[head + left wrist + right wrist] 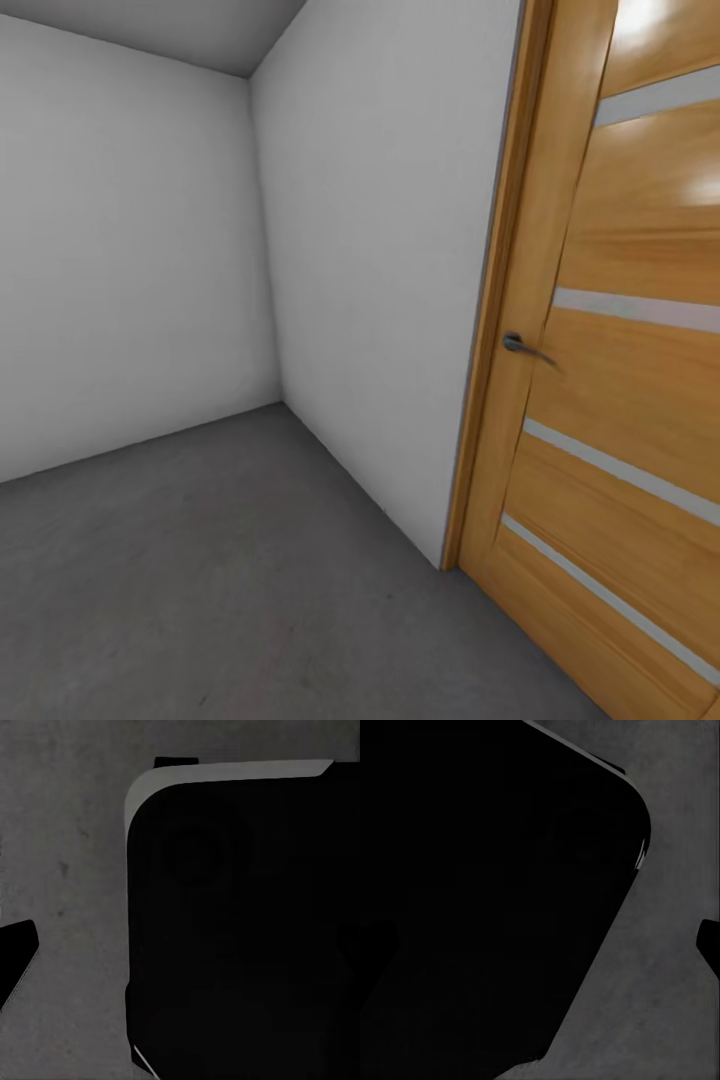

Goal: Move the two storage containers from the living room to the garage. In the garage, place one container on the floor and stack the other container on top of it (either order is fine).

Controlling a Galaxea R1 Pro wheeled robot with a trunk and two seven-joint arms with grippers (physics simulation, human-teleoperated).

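Observation:
The two storage containers are out of view. I am in the garage, facing a corner of plain grey-white walls (380, 250) over the dark grey concrete floor (200, 560). In the left wrist view one dark fingertip (16, 958) juts in over the concrete floor (67, 870), beside a large black rounded part of the robot (240, 930). The right wrist view likewise has one dark fingertip (709, 945) over the floor (660, 1005), next to a black robot part (487, 892). Nothing is seen held, and the frames do not show how the jaws stand.
A wooden door (620, 400) with grey horizontal stripes and a dark lever handle (520, 345) stands close at the right, its frame meeting the wall's end. The concrete floor stretches bare to the left and back toward the corner.

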